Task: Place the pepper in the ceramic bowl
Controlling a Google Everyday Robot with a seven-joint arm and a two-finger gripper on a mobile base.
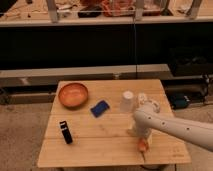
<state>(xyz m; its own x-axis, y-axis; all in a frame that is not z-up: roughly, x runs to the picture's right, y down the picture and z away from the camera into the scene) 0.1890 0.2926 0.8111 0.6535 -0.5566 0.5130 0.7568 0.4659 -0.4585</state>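
Note:
The ceramic bowl (pixel 73 94) is round, orange-brown and glossy inside; it stands at the table's far left corner. The pepper (pixel 143 144) is small and orange, at the front right of the table, right under my gripper (pixel 141 137). My white arm comes in from the right edge and bends down to the pepper. The gripper's end is hidden behind the wrist, so contact with the pepper does not show. The bowl is far to the left of the gripper.
A blue rectangular block (pixel 100 108) lies mid-table. A white translucent cup (pixel 127 101) stands right of it, with a white item (pixel 143 99) behind my arm. A black object (pixel 65 132) lies front left. The wooden table (pixel 100 150) has dark shelving behind.

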